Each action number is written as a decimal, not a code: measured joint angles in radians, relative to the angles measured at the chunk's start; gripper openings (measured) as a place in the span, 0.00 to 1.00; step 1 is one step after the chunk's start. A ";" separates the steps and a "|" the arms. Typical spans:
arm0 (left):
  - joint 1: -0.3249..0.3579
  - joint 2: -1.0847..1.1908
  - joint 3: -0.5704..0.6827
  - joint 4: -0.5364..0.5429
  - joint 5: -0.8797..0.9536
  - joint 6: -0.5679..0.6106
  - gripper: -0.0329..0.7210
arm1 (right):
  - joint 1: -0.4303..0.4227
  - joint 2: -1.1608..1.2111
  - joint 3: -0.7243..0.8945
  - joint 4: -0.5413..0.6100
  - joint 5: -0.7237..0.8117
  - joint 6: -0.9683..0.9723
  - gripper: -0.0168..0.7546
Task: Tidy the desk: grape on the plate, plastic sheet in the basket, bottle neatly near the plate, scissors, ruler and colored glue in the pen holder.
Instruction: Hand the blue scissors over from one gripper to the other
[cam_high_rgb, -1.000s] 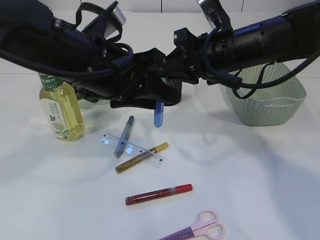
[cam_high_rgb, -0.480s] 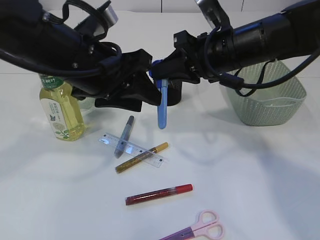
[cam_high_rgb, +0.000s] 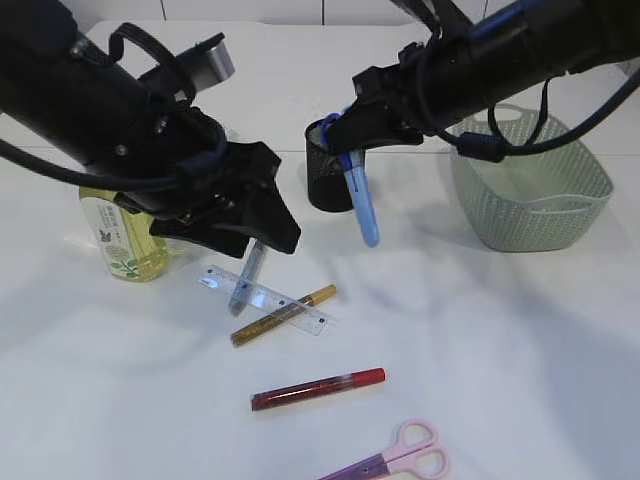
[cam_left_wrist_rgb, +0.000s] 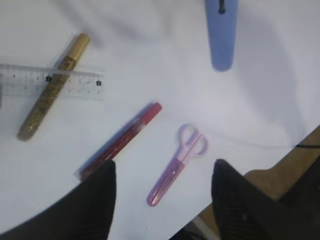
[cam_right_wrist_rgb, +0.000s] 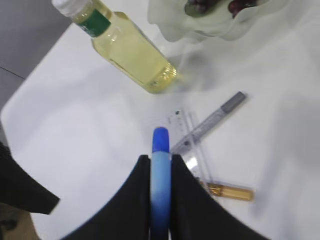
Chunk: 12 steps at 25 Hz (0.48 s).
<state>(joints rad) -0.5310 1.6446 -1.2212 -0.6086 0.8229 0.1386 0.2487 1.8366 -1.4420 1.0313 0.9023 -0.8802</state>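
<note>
Since earlier frame, left hand (cam_left_wrist_rgb: 162, 200) backs off, fingers spread, empty. Right hand (cam_right_wrist_rgb: 160, 175) pinches blue scissors, hanging tilted beside pen holder (cam_high_rgb: 326, 165). We fear scissors catching rim, tipping holder, or slipping.

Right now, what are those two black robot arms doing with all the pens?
The right gripper holds blue scissors in shut jaws, near the black pen holder. The left gripper hangs open and empty. The ruler, gold, grey and red pens and pink scissors lie on the table.
</note>
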 joint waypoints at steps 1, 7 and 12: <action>0.000 0.000 -0.005 0.017 0.016 0.000 0.63 | 0.000 0.000 -0.018 -0.057 0.000 0.026 0.13; 0.000 0.000 -0.055 0.110 0.107 0.000 0.63 | 0.000 0.000 -0.106 -0.363 -0.001 0.250 0.13; 0.000 0.000 -0.070 0.184 0.162 -0.005 0.63 | 0.000 0.001 -0.168 -0.616 0.019 0.505 0.13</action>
<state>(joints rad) -0.5310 1.6446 -1.2915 -0.4249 0.9846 0.1335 0.2487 1.8376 -1.6097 0.4157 0.9215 -0.3753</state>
